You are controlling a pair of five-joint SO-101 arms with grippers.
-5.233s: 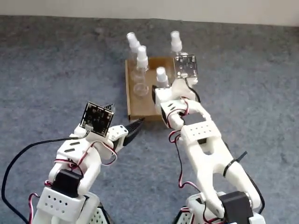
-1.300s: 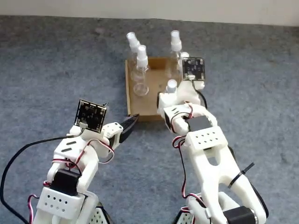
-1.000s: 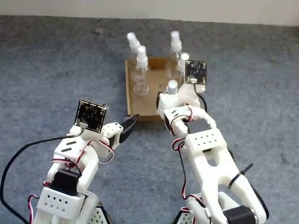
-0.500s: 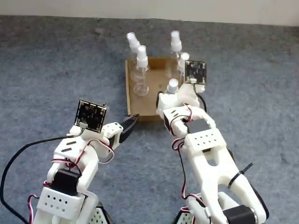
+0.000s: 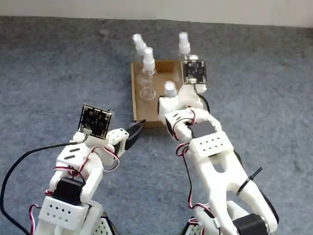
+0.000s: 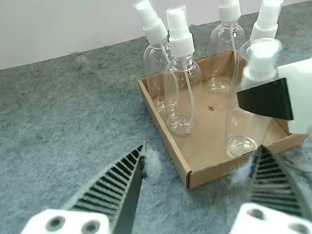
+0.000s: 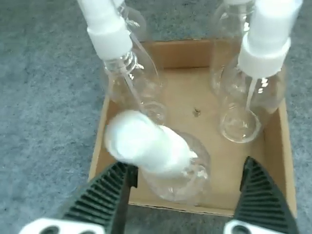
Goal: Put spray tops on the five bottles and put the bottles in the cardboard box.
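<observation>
We log grey carpet (image 5: 58, 73) meeting a pale wall (image 5: 146, 7). The left gripper (image 6: 200, 147) hangs wide open and empty near the cardboard box (image 5: 133, 93). The right gripper (image 7: 189, 165) is spread loosely astride a capped bottle (image 7: 175, 170) inside the box.

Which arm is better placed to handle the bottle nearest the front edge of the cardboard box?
Right. The right gripper has its open jaws on either side of that bottle, above the cardboard box. The left gripper, also open, hangs over the carpet short of the box.
</observation>
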